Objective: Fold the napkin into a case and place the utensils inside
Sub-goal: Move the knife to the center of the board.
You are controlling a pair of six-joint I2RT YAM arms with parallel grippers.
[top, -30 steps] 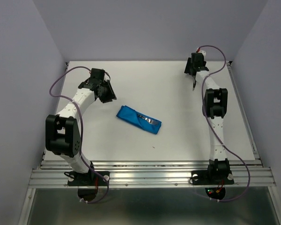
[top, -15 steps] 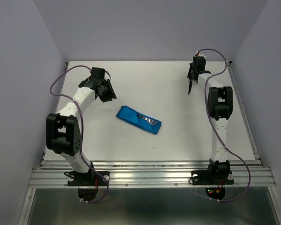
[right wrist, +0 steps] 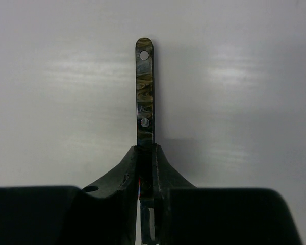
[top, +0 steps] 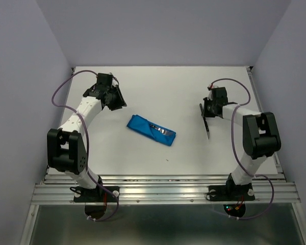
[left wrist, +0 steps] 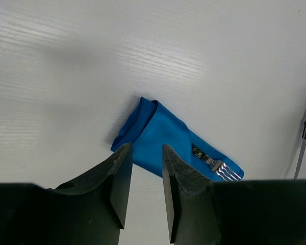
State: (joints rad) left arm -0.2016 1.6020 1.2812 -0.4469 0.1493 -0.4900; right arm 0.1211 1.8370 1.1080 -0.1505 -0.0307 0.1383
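Right hand (right wrist: 146, 155) is clamped on the knife (right wrist: 144, 97), well apart from the folded napkin (top: 143, 126) lying mid-worktop (top: 158, 87). Left hand (left wrist: 145, 186) has its fingers apart and is empty. Risk: the thin knife may pivot in the grip, or shove the unpinned cloth. The fork (top: 164, 131) already occupies the napkin's near-right end and could be dislodged.
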